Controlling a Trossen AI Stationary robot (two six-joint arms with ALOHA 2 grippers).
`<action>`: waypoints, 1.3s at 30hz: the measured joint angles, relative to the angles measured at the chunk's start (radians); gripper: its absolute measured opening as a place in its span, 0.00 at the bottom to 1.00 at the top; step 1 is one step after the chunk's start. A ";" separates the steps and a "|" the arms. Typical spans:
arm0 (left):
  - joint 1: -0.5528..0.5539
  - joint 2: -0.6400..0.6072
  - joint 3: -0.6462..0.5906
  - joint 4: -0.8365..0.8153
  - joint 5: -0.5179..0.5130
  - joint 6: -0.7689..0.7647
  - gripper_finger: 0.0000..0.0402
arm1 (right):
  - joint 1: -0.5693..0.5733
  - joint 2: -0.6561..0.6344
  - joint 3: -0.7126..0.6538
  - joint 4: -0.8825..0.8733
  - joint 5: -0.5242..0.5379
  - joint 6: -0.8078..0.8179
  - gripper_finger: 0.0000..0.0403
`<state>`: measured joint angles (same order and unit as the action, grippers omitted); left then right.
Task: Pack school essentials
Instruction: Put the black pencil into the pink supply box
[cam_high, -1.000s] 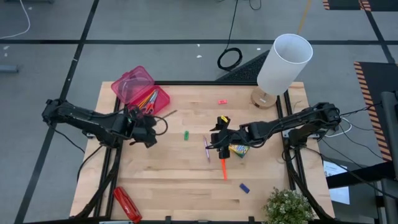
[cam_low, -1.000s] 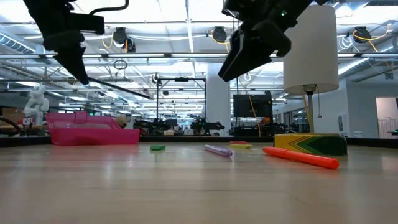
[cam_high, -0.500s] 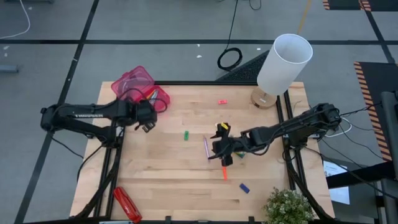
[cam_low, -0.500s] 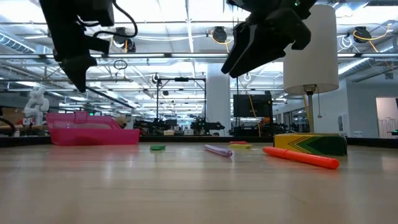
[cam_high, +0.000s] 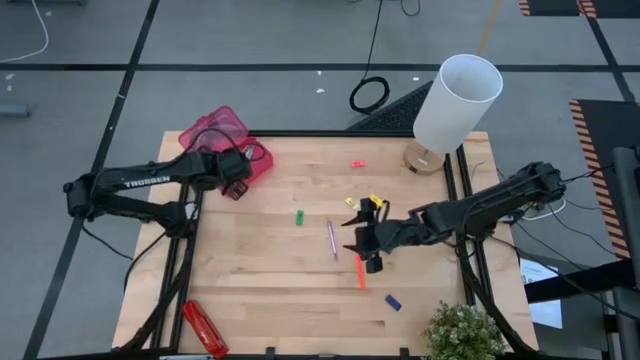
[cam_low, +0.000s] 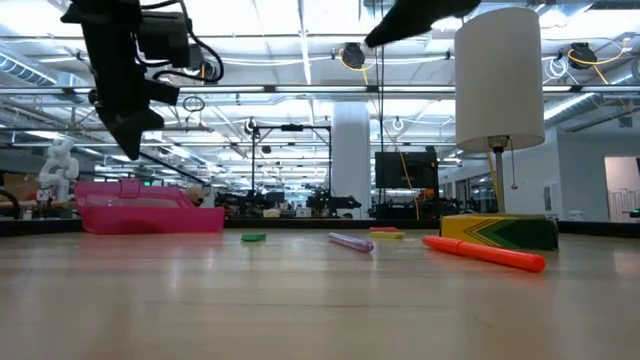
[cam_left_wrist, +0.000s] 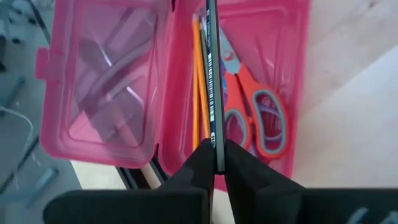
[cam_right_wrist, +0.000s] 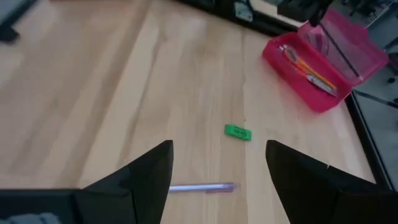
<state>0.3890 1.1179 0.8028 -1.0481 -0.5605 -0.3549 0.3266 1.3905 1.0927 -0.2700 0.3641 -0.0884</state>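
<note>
Lowering the dark pencil (cam_left_wrist: 211, 81) into the pink case (cam_high: 225, 148) is the step in hand, and it is judged to go best if the left gripper (cam_left_wrist: 214, 158) keeps the pencil parallel to the case's long side, brings it down over the tray half rather than the clear lid, and parts its jaws only once the tip is low among the contents, so that the pencil does not bounce out over the rim. In the left wrist view the jaws are pressed onto the pencil near its lower end, the shaft running up the middle of the frame above the orange pencils (cam_left_wrist: 199, 93) and the red-handled scissors (cam_left_wrist: 258, 118) already lying in the tray. In the high view the case sits open at the upper left of the table (cam_high: 270, 290), with the left gripper just beside it. The right gripper (cam_right_wrist: 217, 171) hovers at centre right of the high view, its jaws spread wide and empty, near the orange marker (cam_high: 360, 272), the purple pen (cam_high: 332, 238) and the crayon box (cam_low: 500, 230). A green eraser (cam_high: 299, 216), a pink eraser (cam_high: 357, 163) and a blue eraser (cam_high: 393, 302) lie loose on the table, well apart. The pencil is thin, straight and dark with pale printing along one face.
</note>
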 joint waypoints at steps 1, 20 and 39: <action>0.017 0.000 0.000 0.000 0.007 -0.003 0.06 | 0.004 -0.016 0.000 -0.001 0.000 0.011 0.62; 0.339 0.036 0.009 0.050 0.327 0.204 0.04 | 0.075 -0.201 0.000 -0.060 0.001 0.016 0.62; 0.418 0.161 0.010 0.051 0.236 0.182 0.16 | 0.075 -0.204 0.000 -0.064 0.000 -0.001 0.62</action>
<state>0.8068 1.2789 0.8131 -0.9968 -0.3241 -0.1725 0.4015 1.1866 1.0927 -0.3344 0.3645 -0.0898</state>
